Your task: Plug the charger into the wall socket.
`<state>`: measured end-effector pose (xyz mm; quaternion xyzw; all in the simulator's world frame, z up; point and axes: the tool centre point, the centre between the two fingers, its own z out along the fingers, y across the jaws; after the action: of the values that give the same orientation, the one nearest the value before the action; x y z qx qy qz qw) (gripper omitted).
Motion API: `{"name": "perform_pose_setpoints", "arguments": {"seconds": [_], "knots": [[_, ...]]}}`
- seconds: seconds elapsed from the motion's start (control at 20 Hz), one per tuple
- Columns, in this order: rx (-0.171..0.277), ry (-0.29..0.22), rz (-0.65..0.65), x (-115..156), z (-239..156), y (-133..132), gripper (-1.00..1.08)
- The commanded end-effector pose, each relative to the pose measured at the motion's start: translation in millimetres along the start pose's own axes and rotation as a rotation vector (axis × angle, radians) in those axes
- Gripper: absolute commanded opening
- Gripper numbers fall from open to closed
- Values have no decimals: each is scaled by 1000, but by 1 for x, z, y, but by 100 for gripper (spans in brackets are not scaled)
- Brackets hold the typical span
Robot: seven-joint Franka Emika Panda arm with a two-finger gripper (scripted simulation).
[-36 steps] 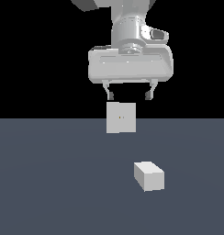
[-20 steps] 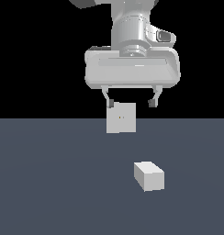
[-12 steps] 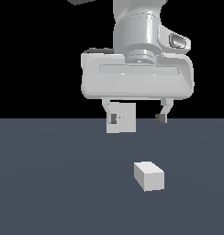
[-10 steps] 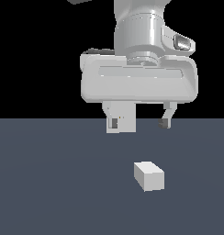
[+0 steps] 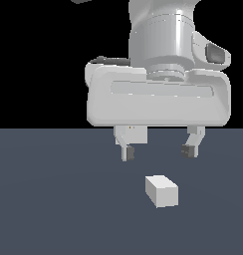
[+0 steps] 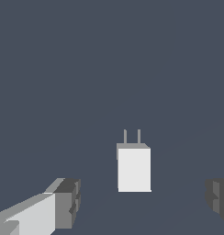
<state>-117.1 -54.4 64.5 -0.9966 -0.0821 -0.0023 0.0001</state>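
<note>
Exterior view: charger (image 5: pixel 162 191) lies below the spread gripper (image 5: pixel 159 149).

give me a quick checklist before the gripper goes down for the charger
1. Gripper open: ok, jaws spread wide with nothing between them.
2. Charger free on the floor: ok, nothing touches it.
3. Gripper lined up over charger: ok roughly, the block sits between the fingers in the wrist view, below them in the exterior view.
4. Prong direction known: ok, two prongs stick out of one end.
5. Wall socket in sight: not ok, mostly hidden behind the gripper.
6. Fingers low enough to close: not ok, they hang above the block.
</note>
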Motion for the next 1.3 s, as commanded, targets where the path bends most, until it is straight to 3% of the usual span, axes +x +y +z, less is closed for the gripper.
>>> {"name": "perform_pose_setpoints", "arguments": {"seconds": [0.0,1.1,1.15,1.25], "knots": [[0,2,-6,-2,2,0,100],[0,2,-6,-3,53,1,100],[0,2,-6,-3,53,1,-100],[0,2,-6,-3,53,1,-100]]}}
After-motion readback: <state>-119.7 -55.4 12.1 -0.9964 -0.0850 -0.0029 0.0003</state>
